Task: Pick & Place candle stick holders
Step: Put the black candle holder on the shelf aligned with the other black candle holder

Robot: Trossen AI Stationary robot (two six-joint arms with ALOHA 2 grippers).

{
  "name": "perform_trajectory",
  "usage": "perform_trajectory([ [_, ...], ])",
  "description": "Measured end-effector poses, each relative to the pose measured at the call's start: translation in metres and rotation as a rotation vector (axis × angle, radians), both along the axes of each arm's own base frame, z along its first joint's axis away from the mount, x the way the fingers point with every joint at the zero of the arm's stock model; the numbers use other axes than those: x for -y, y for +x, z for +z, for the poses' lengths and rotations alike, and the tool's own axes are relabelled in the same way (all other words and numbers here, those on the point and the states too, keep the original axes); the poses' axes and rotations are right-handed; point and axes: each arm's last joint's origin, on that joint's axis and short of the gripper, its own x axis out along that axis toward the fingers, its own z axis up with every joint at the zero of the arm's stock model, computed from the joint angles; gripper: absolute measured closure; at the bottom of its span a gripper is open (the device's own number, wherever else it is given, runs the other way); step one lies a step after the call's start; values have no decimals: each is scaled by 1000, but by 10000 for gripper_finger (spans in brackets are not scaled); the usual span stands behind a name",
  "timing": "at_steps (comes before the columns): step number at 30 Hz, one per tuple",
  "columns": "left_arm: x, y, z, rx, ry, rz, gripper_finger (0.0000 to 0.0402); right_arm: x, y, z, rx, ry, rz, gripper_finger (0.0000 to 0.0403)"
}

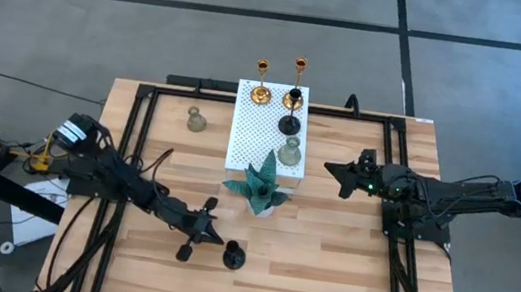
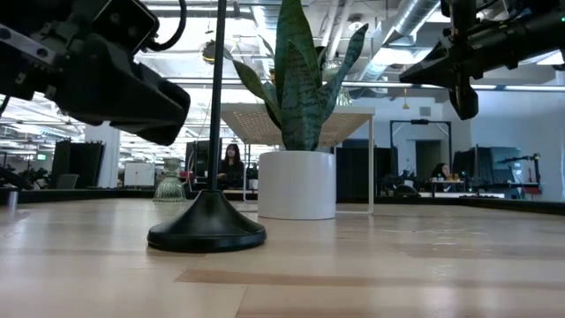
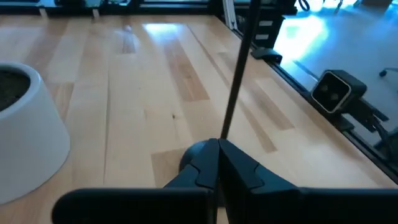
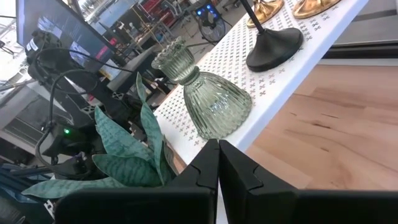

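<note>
I read the high view from directly overhead, covering the whole worktop (image 1: 328, 246). The low view sits at surface level, close to the black holder (image 2: 207, 225). My left wrist view faces the same holder; the right wrist view faces the white board (image 4: 298, 46).

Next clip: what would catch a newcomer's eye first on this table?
The white perforated board at the table's far middle, carrying two gold holders, a black holder and a grey-green holder, with the teal plant ornament just in front of it. Next, a second black holder standing alone near the front edge, beside the left gripper. Another grey-green holder sits off the board to its left; the right gripper waits right of the board.
</note>
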Motion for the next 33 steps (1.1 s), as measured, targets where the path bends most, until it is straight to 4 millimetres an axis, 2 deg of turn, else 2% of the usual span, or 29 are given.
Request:
perform_trajectory([
  [7,3,7,-7,39,-19,10,393,0,0,0,0,1,0,403],
  [11,8,16,-3,56,-28,11,373,0,0,0,0,1,0,403],
  [18,6,26,0,65,-40,35,299,0,0,0,1,1,0,403],
  [22,3,28,0,38,-115,51,246,0,0,0,1,1,0,403],
  [28,5,27,0,3,-189,-23,168,0,0,0,2,1,0,403],
  [33,6,29,3,15,-191,-8,133,0,0,0,2,1,0,403],
])
